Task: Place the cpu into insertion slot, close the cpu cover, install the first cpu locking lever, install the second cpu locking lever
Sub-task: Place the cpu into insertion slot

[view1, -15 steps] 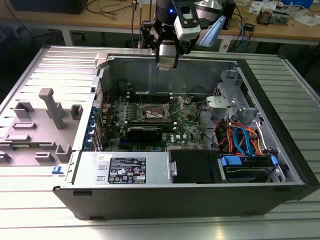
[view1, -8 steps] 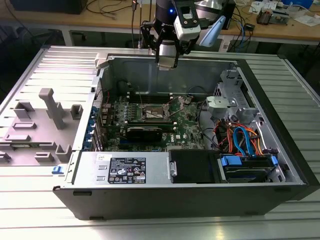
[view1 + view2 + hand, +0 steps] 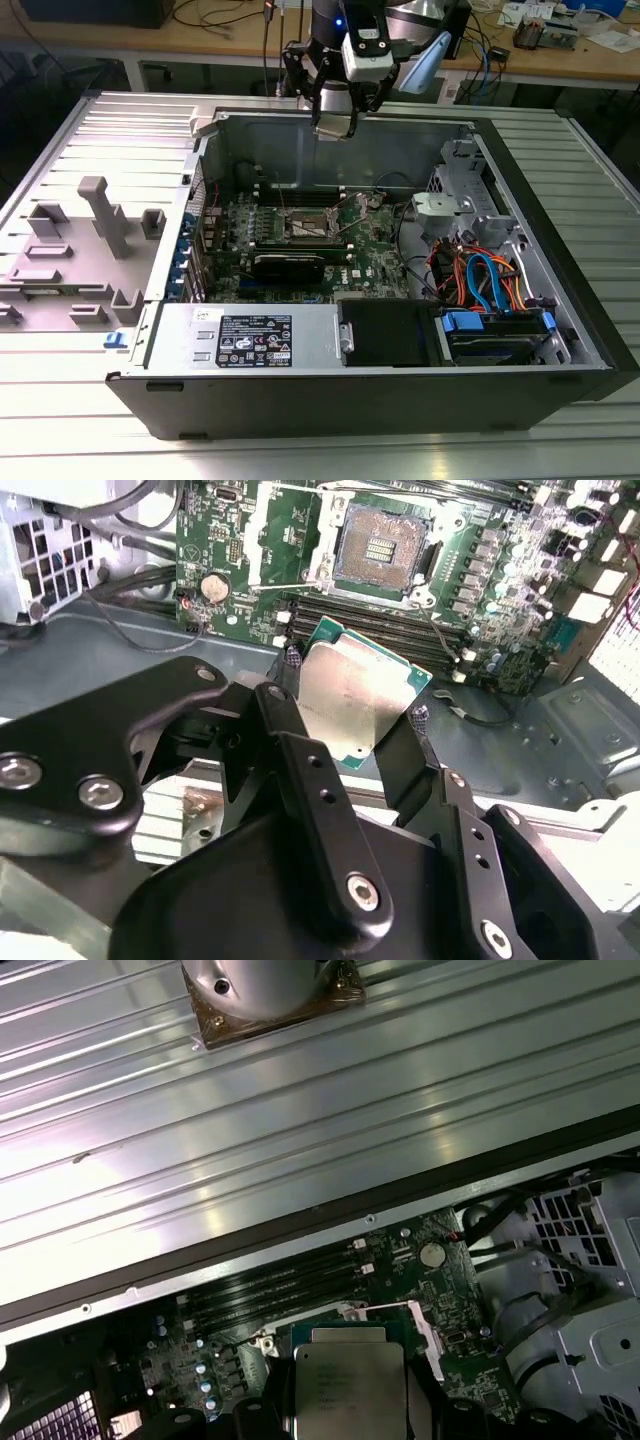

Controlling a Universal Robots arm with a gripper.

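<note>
My gripper (image 3: 335, 125) hangs above the back wall of the open computer case (image 3: 560, 300), shut on the cpu (image 3: 355, 695). In both wrist views the chip's silver-grey top (image 3: 350, 1385) shows between the black fingers (image 3: 300, 740). Below on the motherboard lies the insertion slot (image 3: 380, 545), a dark square socket with a silvery rim and nothing in it; the exterior view shows the insertion slot (image 3: 308, 225) at the board's middle. The cpu cover (image 3: 268, 540) is swung open beside the socket. The chip is well above the socket, not touching it.
Long black memory slots (image 3: 390, 630) run next to the socket. A black expansion card (image 3: 288, 266) lies in front of it. Drive cage and coloured cables (image 3: 480, 280) fill the exterior view's right of the case. Grey fixtures (image 3: 100, 215) stand on the ribbed table at the left.
</note>
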